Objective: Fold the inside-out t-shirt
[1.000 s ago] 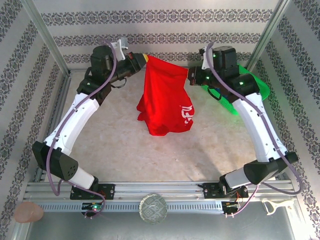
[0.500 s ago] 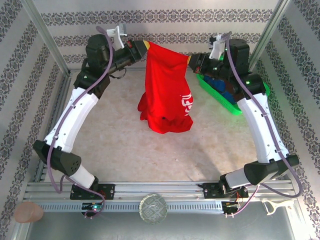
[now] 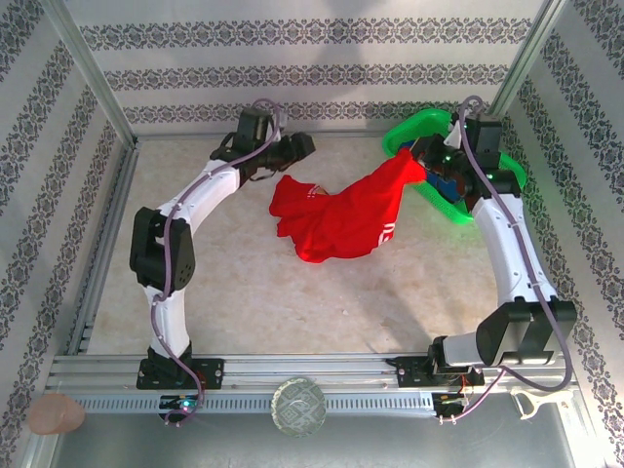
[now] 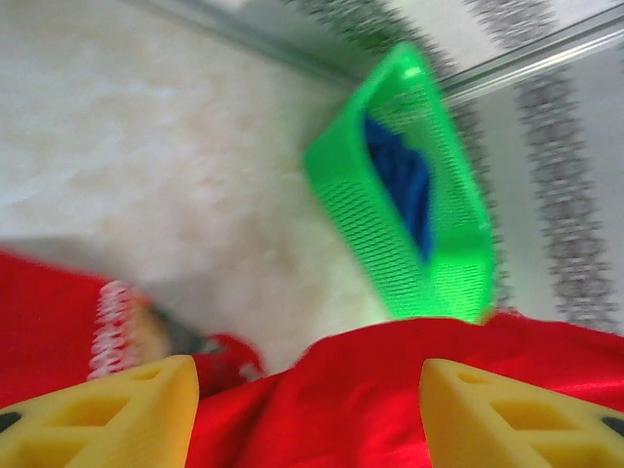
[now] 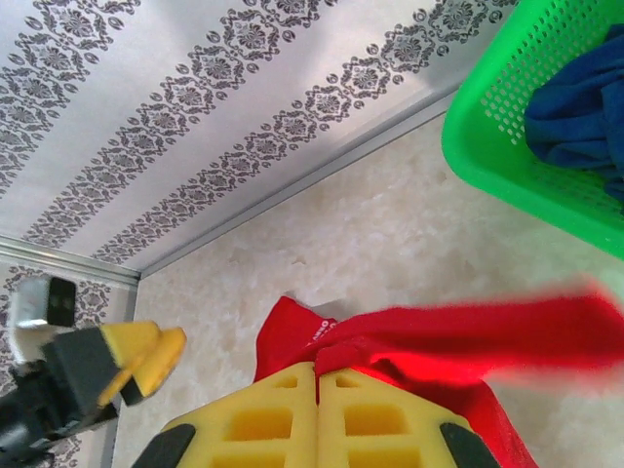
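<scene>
L gripper point(image 3: 300, 146) let go a moment back: jaws now apart, hovering over cloth at 11 o'clock. R gripper point(image 3: 425, 164) stays clamped on t-shirt point(image 3: 336, 219) corner at 2 o'clock, by green basket point(image 3: 409, 125). T-shirt now hung up by that corner only; lower part slumped on surface point(image 3: 244, 292), centre. Spread lost, prob need regrasp before any fold.

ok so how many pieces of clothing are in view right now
2. A bright red cloth t-shirt lies partly on the table, one end pinched in the right pincer; a dark blue cloth garment sits in the green plastic basket. More may be hidden under it.
</scene>
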Motion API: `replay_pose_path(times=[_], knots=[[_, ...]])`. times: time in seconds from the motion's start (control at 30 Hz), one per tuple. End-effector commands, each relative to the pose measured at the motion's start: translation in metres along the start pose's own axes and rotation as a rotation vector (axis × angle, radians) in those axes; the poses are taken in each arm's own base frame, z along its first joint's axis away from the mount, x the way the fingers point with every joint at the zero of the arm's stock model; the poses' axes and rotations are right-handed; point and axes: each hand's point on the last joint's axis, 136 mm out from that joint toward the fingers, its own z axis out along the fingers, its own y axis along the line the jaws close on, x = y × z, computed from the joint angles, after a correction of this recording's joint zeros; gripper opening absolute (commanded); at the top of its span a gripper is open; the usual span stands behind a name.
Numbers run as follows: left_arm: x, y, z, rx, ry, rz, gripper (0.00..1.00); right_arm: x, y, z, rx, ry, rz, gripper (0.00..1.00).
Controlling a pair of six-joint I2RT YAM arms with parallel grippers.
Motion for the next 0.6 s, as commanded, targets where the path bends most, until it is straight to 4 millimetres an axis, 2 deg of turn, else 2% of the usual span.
replay_pose_path(times=[0.0,0.17,0.27,0.4,0.57], knots=[[0.006,0.036,-0.023,-0.169,-0.003,0.109,0.63,-0.008,0.020,-0.019,-0.099,-0.061,-0.050,0.00],[0.051,0.099,-0.014,-0.363,0.152,0.131,0.62,0.001,0.014,-0.022,-0.103,-0.058,-0.049,0.00],[0.066,0.126,-0.014,-0.430,0.161,0.119,0.63,0.004,0.013,-0.022,-0.106,-0.054,-0.047,0.00],[0.078,0.145,-0.010,-0.472,0.181,0.103,0.64,0.005,0.012,-0.022,-0.108,-0.050,-0.045,0.00],[0.080,0.167,-0.010,-0.548,0.170,0.097,0.64,0.007,0.010,-0.022,-0.104,-0.051,-0.044,0.00]])
